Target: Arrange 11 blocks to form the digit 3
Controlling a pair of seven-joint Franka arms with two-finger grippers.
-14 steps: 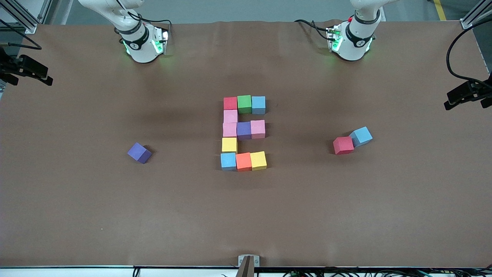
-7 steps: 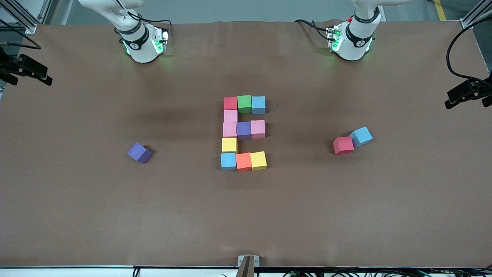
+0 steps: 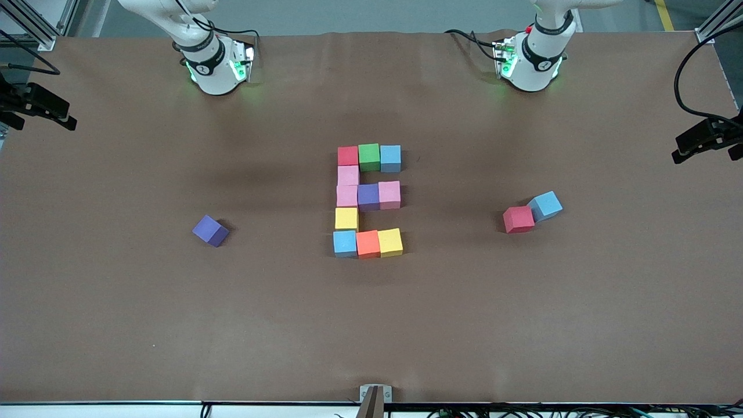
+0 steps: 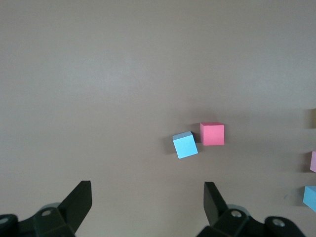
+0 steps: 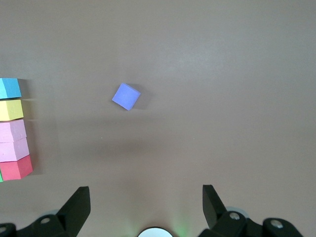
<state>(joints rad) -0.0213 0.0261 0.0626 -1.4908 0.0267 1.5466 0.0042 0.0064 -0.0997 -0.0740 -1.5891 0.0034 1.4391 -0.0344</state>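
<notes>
The right claw [image 5: 143, 205] hangs high over the brown counter [image 5: 222, 74]. Its 2 black fingers [image 5: 76, 207] are spread wide apart, and nothing is between them. 1 purple block [image 5: 126, 96] sits alone on the counter, turned a bit so a corner points out. At the edge of the picture, 5 blocks sit in a row, each touching the next: a blue block [image 5: 9, 88], a yellow block [image 5: 11, 109], 2 pink blocks [image 5: 13, 140], then a red block [image 5: 16, 168].
</notes>
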